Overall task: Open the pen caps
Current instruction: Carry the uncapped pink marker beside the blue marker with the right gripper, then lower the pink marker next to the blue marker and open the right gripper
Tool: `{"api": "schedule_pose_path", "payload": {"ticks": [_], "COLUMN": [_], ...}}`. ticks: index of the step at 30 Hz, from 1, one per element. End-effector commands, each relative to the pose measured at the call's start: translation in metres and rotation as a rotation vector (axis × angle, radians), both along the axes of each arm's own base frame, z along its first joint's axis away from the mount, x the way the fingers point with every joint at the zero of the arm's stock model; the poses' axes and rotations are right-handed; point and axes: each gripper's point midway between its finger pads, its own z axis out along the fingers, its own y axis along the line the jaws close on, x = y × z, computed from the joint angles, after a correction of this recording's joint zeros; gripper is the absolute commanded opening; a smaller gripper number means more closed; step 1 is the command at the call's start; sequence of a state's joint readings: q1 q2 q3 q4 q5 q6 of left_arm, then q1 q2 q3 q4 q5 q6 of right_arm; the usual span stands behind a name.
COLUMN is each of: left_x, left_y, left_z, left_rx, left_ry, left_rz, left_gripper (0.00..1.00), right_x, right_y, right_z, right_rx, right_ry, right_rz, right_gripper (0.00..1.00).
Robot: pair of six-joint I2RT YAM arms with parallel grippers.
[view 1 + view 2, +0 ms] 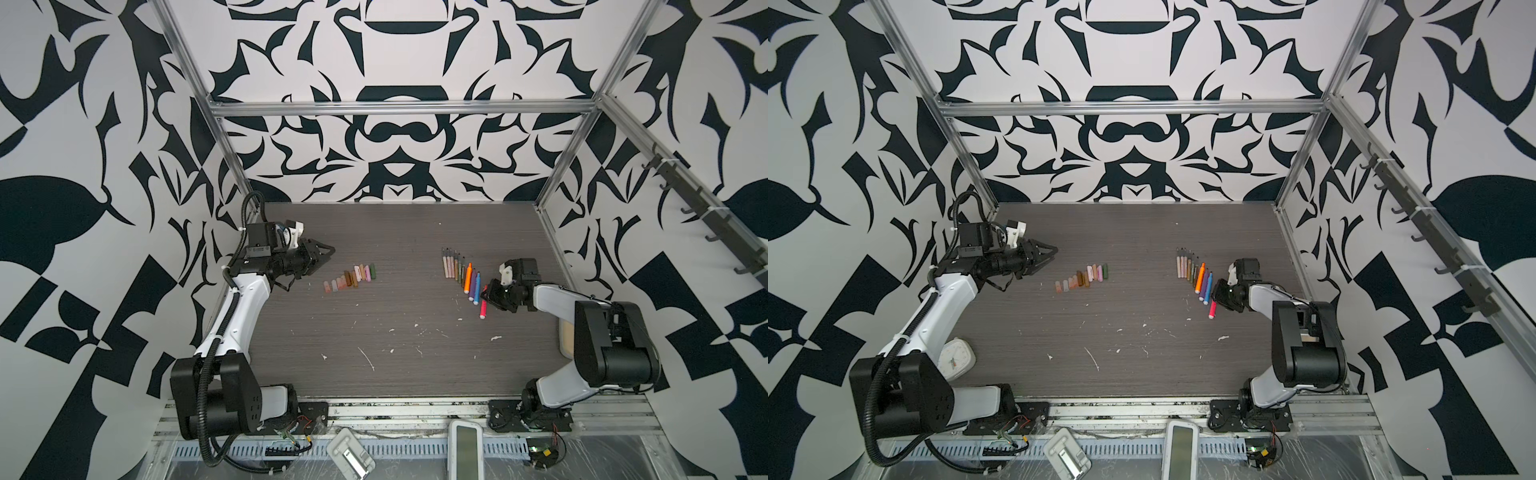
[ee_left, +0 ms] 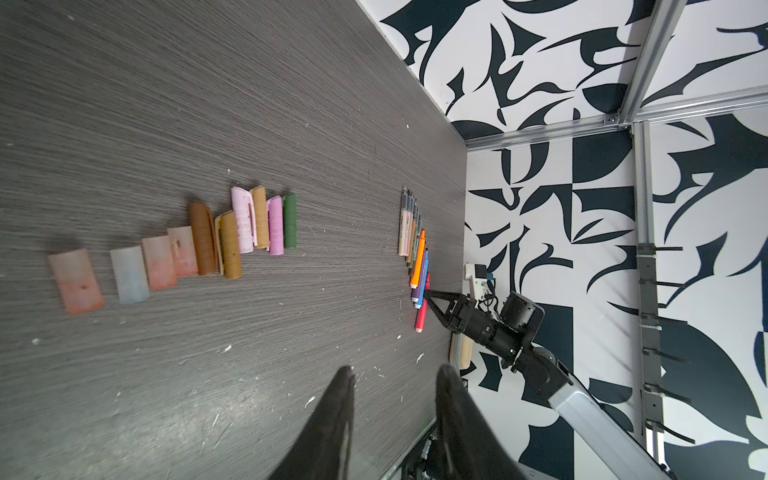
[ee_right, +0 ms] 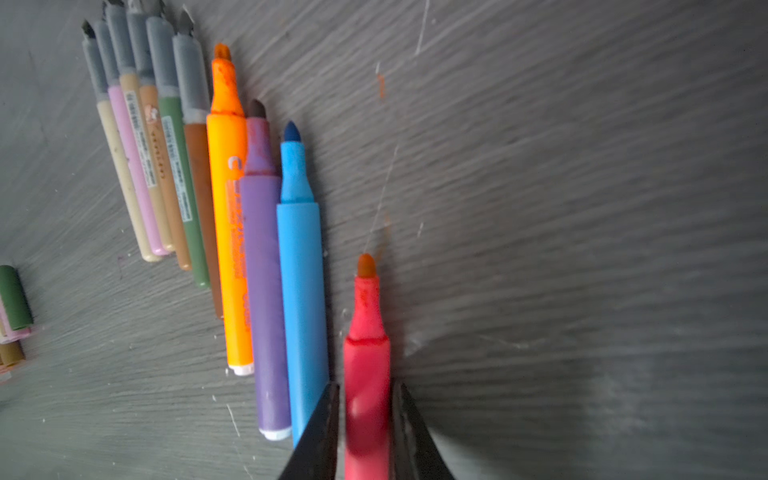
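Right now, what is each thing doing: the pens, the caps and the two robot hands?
Pens: uncapped, lying side by side.
Caps: off, lying in their own row.
Pink pen: uncapped, lying between the right gripper's jaws.
Left gripper: open, holding nothing.
Right gripper: around the pink pen; cannot tell if it grips.

Colours on my bench: pinkish-red plastic marker, sky-blue marker, purple marker, orange marker, my black right gripper, grey wood-grain tabletop, black-and-white swirl-patterned walls

A robotics lab test cell: aluminium frame, black-and-white patterned walls, two bench-mounted robot arms.
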State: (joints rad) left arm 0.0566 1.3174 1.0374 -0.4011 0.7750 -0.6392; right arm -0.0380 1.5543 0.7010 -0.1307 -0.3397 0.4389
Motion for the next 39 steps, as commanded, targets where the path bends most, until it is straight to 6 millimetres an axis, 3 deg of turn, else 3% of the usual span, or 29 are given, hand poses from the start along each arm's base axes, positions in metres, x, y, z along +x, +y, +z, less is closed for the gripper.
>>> {"api": "schedule_pose_path", "payload": {"ticks": [1, 6, 9, 16, 20, 24, 25, 26, 27, 33, 39], "left_x": [-0.003, -0.004, -0.004, -0.006, -0.015, -0.017, -0.016, -0.014, -0.014, 0.0, 0.012], "left_y": [0.002, 0.005, 0.005, 0.015, 0.029, 0.043, 0.048, 0.052, 0.058, 0.062, 0.073], "left_z": [0.001, 0.001, -0.001, -0.01, -0.039, -0.083, -0.097, -0.105, -0.13, -0.186, -0.209], "left_rx": [-0.007, 0.013, 0.014, 0.064, 0.116, 0.176, 0.193, 0.21, 0.242, 0.27, 0.342], "left_ry": [-0.008, -0.024, -0.024, -0.024, 0.051, 0.135, 0.166, 0.178, 0.249, 0.379, 0.412], "left_rz": [-0.001, 0.015, 0.016, 0.091, 0.181, 0.267, 0.291, 0.31, 0.331, 0.327, 0.341], "left_gripper": [0.36, 0.36, 0.36, 0.36, 0.37, 0.37, 0.29, 0.11, 0.0, 0.0, 0.0], "right_x": [0.015, 0.02, 0.019, -0.005, -0.025, -0.043, -0.048, -0.052, -0.055, -0.069, -0.07], "right_y": [0.0, -0.001, 0.002, 0.005, 0.004, 0.005, 0.006, 0.007, 0.008, 0.013, 0.014], "right_z": [0.019, 0.035, 0.044, 0.065, 0.069, 0.078, 0.08, 0.081, 0.083, 0.09, 0.095], "right_rx": [0.003, -0.005, 0.011, 0.032, 0.008, 0.007, 0.012, 0.016, 0.023, 0.037, 0.039], "right_ry": [-0.05, -0.086, -0.105, -0.164, -0.186, -0.231, -0.238, -0.245, -0.251, -0.269, -0.283], "right_rz": [0.0, 0.008, 0.024, 0.038, 0.049, 0.05, 0.05, 0.049, 0.05, 0.075, 0.081], "right_gripper": [0.26, 0.26, 0.33, 0.36, 0.36, 0.35, 0.35, 0.35, 0.35, 0.35, 0.35]}}
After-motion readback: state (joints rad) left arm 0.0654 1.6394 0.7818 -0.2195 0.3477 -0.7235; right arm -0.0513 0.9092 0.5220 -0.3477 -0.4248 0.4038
